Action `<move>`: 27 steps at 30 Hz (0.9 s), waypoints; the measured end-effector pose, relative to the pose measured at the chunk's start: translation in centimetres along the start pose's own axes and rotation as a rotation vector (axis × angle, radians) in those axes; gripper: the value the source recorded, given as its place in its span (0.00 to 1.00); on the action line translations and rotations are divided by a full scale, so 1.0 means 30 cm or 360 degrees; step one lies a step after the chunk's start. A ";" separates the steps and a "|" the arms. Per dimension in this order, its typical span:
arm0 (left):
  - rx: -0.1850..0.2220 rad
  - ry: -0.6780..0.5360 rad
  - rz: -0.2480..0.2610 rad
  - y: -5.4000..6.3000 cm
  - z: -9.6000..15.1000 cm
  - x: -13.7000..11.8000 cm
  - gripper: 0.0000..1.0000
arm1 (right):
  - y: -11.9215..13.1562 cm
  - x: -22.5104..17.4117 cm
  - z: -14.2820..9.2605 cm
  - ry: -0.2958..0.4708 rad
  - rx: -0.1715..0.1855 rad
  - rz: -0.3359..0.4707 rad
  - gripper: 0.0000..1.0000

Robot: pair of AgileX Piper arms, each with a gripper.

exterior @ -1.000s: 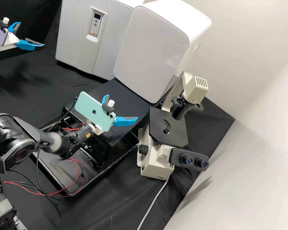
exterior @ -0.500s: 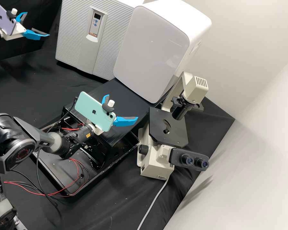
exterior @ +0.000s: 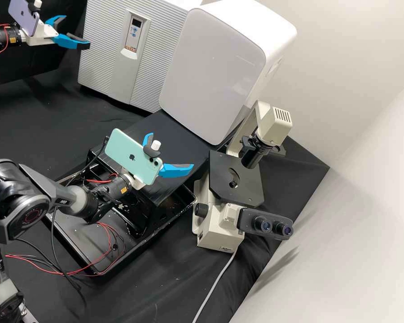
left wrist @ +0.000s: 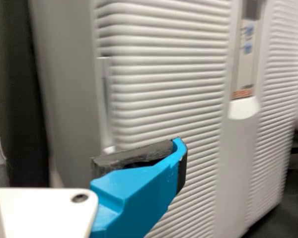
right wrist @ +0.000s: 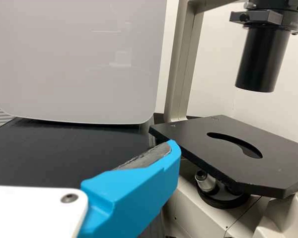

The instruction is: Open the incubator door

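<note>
Ribbed light-grey box incubator (exterior: pixel 168 3), 11 o'clock in high view; door (exterior: pixel 101 54) shut.
White, blue-fingered left pincer (exterior: pixel 77 31) released, near its 9 o'clock edge; matching right pincer (exterior: pixel 171 151) released, well apart, about 5 o'clock.

The incubator (exterior: pixel 101 54), a boxy pale grey cabinet, stands upright on the black-draped table (exterior: pixel 83 116). Its closed door (left wrist: pixel 164 89) is finely ribbed on both sides of a smooth strip bearing a control panel (exterior: pixel 133 33) with blue buttons.
</note>
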State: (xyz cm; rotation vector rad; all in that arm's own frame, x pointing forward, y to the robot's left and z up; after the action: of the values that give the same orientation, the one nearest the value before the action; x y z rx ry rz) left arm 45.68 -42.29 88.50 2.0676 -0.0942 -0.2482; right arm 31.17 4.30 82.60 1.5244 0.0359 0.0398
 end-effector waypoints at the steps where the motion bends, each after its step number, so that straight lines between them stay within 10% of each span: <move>1: -0.0023 -0.0033 -0.0007 0.002 0.002 0.010 1.00 | 0.000 0.000 0.000 0.0000 0.0000 0.0000 1.00; 13: -0.0162 -0.0310 -0.0072 0.002 0.022 0.082 1.00 | 0.000 0.000 0.000 0.0000 0.0000 0.0000 1.00; 27: -0.0072 -0.0360 -0.0113 0.012 0.014 0.125 1.00 | 0.000 0.000 0.000 0.0000 0.0000 0.0000 1.00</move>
State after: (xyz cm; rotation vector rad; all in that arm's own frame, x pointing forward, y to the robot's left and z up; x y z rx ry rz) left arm 49.27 -43.46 88.11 1.9938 -0.1515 -0.5234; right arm 31.17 4.30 82.60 1.5244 0.0359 0.0398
